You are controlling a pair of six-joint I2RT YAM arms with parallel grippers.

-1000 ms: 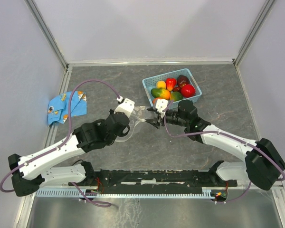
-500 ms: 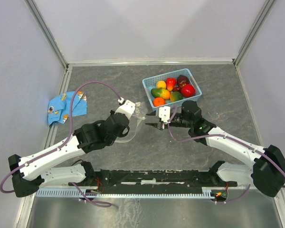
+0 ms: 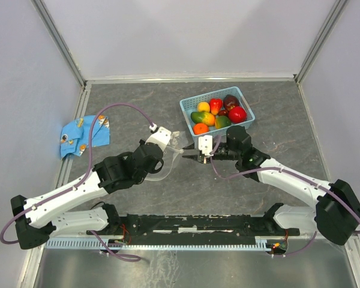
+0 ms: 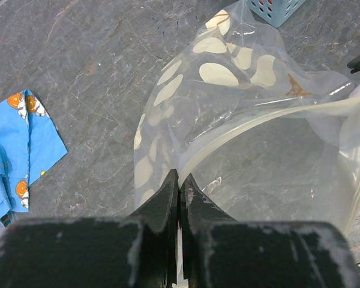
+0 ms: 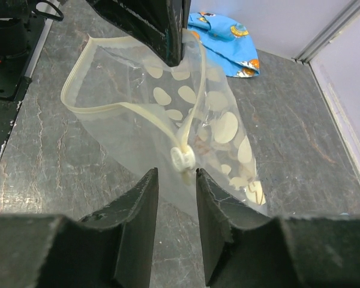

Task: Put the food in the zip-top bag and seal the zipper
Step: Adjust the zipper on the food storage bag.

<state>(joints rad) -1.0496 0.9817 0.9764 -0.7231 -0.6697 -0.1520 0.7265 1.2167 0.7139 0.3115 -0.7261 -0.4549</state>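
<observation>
The clear zip-top bag with white dots hangs open at mid-table. My left gripper is shut on its mouth edge, on the whitish zipper strip. My right gripper is open. The zipper's small white slider sits just ahead of its fingertips, apart from them. In the top view the right gripper faces the bag from the right. The food, red, orange, yellow, green and maroon pieces, lies in the blue basket. No food is in the bag.
A blue patterned cloth lies at the left wall and also shows in the left wrist view. The basket stands just behind the right wrist. Grey walls close in the table on three sides.
My right gripper has moved a little toward the near side of the table, uncovering more of the orange fruit in the basket's front corner. The left gripper keeps its hold on the bag edge.
</observation>
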